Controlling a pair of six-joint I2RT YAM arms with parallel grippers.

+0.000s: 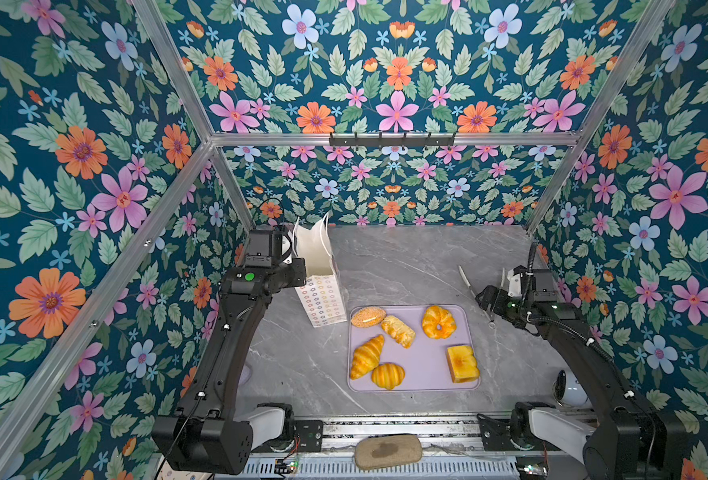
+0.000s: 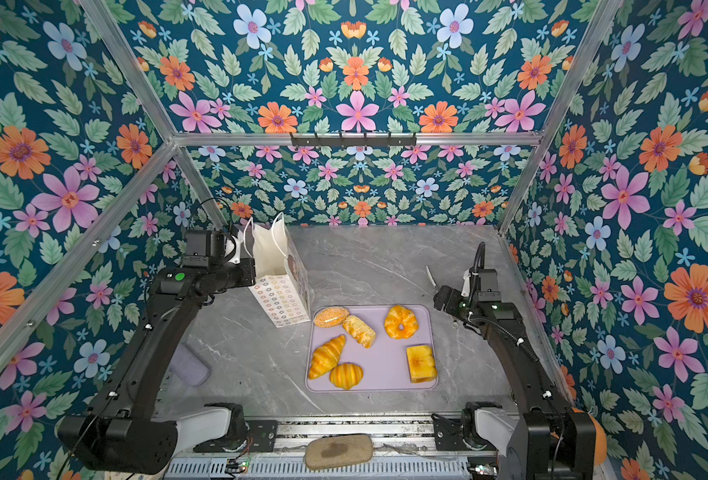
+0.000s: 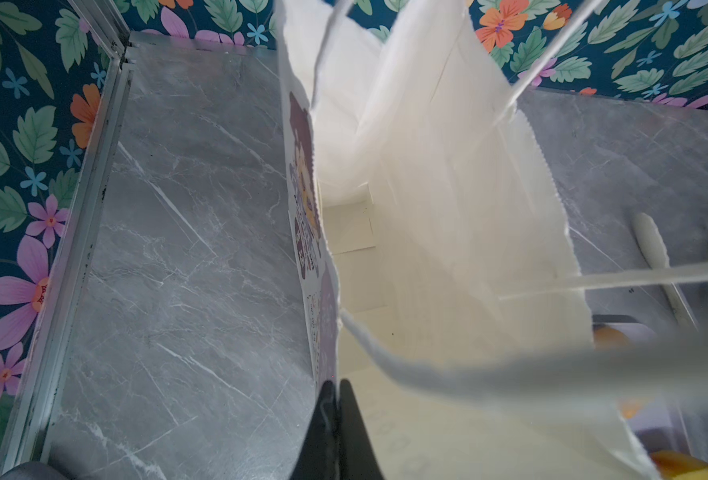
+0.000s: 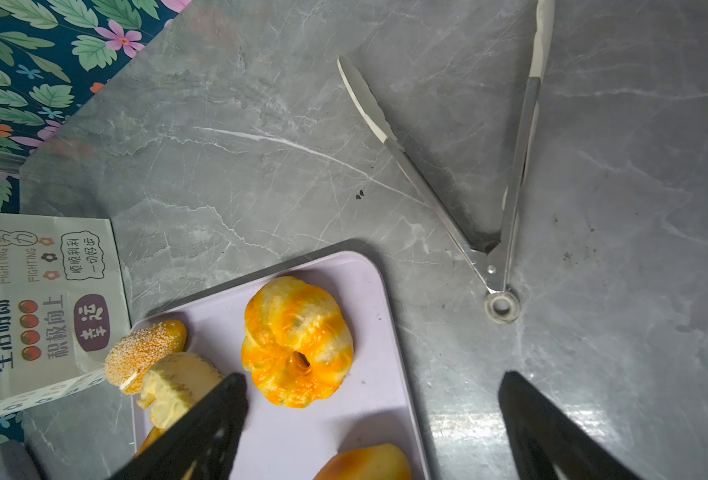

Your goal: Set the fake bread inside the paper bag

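One upright paper bag (image 1: 322,299) (mouth upward)

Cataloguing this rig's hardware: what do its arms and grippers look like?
Left arm and right arm: black curved links, white base housings. The left bears a green light; the right carries a ribbed black hose with white clips. Left gripper and right gripper: black tapered fingers.

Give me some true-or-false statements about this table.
1. Six glossy golden-orange toy bread pieces lie on the flat lilac tray. True.
2. The tall white flower-printed paper bag already holds one. False: all six are on the tray.
3. The left arm's jaws are shut on the bag's rim. True.
4. The right arm's jaws grip the metal tongs. False: they stand open, empty; the tongs lie on the grey marble table.
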